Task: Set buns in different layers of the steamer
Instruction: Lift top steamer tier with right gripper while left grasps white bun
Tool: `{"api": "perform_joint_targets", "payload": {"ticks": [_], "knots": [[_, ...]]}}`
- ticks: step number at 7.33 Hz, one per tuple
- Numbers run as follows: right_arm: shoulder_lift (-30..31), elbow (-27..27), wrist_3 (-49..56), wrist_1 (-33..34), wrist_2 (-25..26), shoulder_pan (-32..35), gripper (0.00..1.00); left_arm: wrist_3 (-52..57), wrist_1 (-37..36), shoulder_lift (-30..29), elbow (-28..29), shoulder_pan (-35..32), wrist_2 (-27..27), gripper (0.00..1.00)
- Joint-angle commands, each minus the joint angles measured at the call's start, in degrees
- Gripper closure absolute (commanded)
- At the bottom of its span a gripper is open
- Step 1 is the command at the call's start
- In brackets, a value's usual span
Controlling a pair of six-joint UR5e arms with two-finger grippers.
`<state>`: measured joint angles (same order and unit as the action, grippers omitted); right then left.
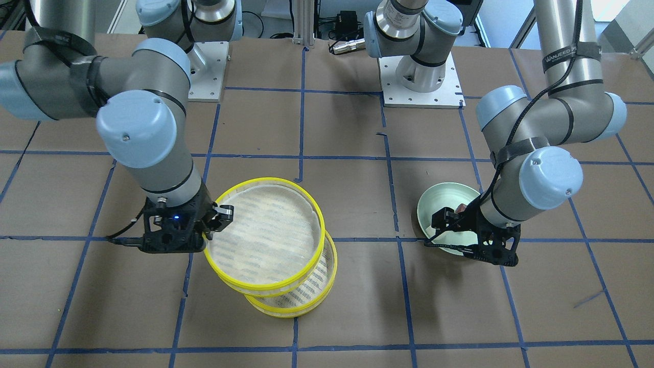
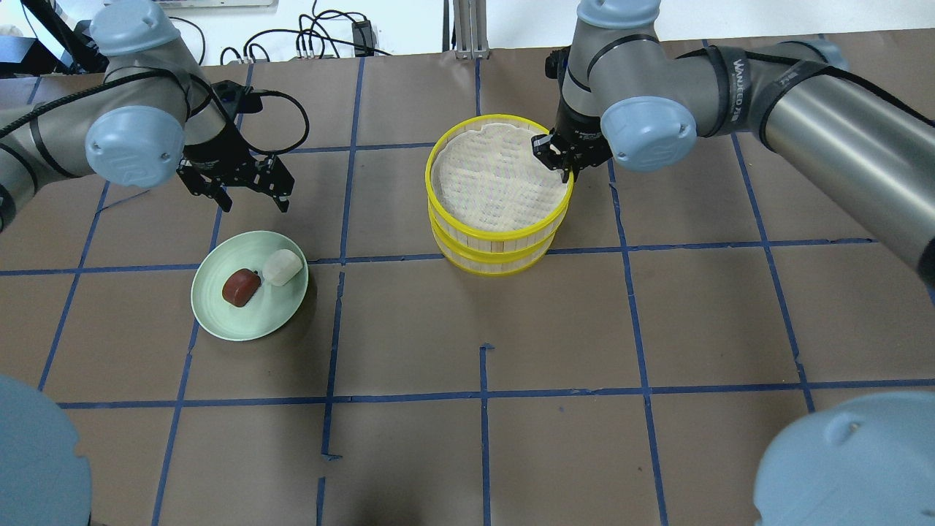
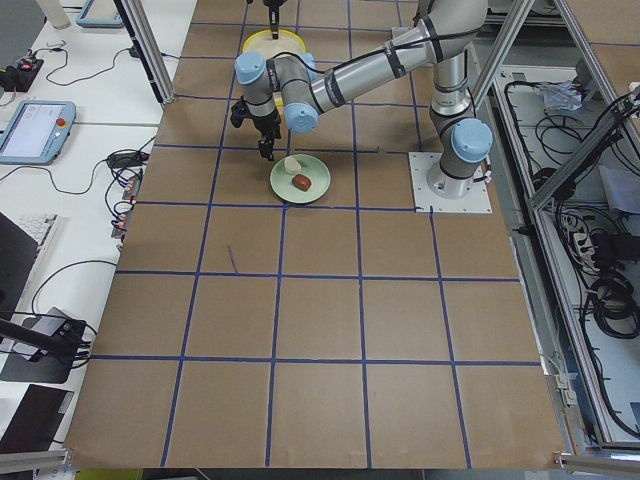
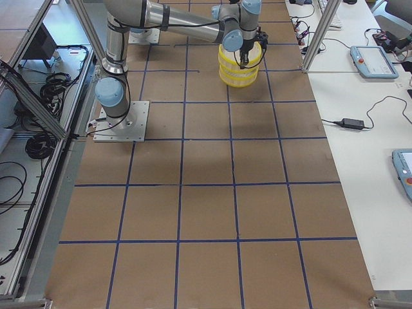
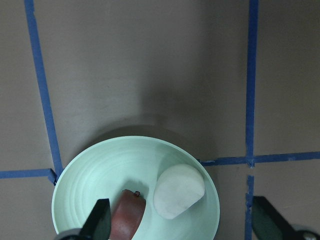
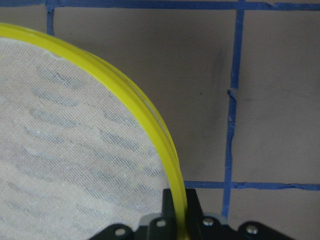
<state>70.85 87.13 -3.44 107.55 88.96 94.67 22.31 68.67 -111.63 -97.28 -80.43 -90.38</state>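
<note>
The top one of two yellow-rimmed steamer layers is being lifted off the lower one. My right gripper [image 2: 561, 162] is shut on the far right rim of the top layer [image 2: 497, 183]. In the front-facing view this top layer [image 1: 265, 235] is tilted and shifted off the lower layer [image 1: 311, 294]. The right wrist view shows the fingers [image 6: 192, 207] pinching the yellow rim [image 6: 150, 125]. The reddish-brown bun [image 2: 241, 286] and the white bun [image 2: 283, 267] lie side by side on the pale green plate [image 2: 219, 321]. My left gripper [image 2: 252, 197] hangs open and empty above the plate's far edge. The left wrist view shows both the white bun [image 5: 178, 191] and the brown bun [image 5: 127, 215].
The table is brown paper with a grid of blue tape lines [image 2: 482, 394]. The arm bases [image 1: 421, 76] stand at the robot's edge, with cables [image 2: 321, 36] behind them. Both steamer layers' mesh bottoms look bare.
</note>
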Motion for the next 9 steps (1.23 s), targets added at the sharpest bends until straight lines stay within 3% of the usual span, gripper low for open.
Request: {"api": "perform_joint_targets", "payload": {"ticks": [1,4,5,7,9], "knots": [[5.76,-0.03,7.51,-7.58,0.33,-7.44,0.91,3.35,-1.16,-0.52,-4.65,0.09,0.29,0.0],[8.16,-0.03,14.21,-11.38,4.18,-13.79,0.91,6.26,-2.05,-2.89,-7.12,0.18,0.39,0.01],[8.33,0.05,16.42,-11.48,3.94,-16.25,0.9,6.52,-2.13,-2.98,-7.74,0.09,-0.14,0.15],[8.42,0.75,16.18,-11.13,3.32,-16.8,0.9,6.96,-2.05,-2.54,-6.96,0.09,-0.67,0.65],[8.42,1.11,16.0,-10.87,3.23,-16.71,0.9,6.53,-2.04,-2.1,-6.34,0.09,-0.41,0.82]]}}
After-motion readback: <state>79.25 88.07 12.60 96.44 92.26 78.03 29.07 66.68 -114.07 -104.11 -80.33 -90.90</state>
